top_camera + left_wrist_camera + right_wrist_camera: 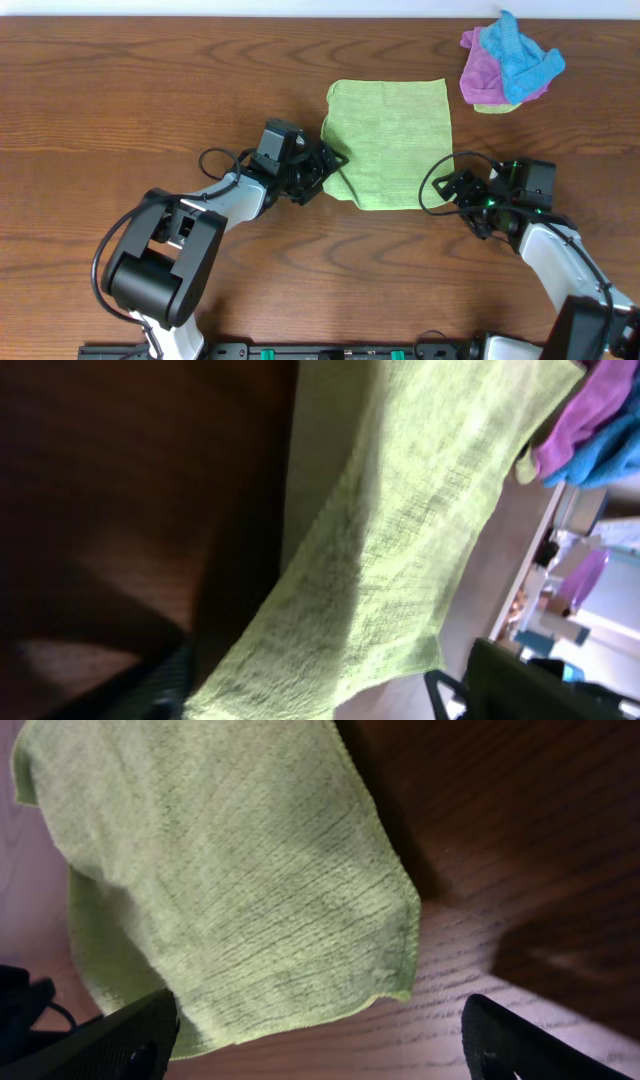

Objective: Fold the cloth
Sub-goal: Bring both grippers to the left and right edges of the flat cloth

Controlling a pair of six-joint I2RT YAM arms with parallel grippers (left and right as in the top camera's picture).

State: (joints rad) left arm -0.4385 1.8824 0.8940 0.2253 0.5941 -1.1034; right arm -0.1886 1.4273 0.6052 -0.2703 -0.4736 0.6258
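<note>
The lime-green cloth (392, 140) lies spread flat on the wooden table, behind and between my two arms. My left gripper (325, 170) is at the cloth's left edge near its front left corner. It is open, and in the left wrist view (320, 695) the cloth (400, 530) runs between its fingers. My right gripper (455, 186) is at the cloth's front right corner. It is open, and in the right wrist view (320, 1045) the cloth's corner (220, 870) lies just ahead of its fingers. No white tag shows.
A pile with a purple cloth (482, 68) and a bright blue cloth (520, 55) sits at the back right; it also shows in the left wrist view (590, 420). A bit of yellow-green fabric (490, 107) pokes out under it.
</note>
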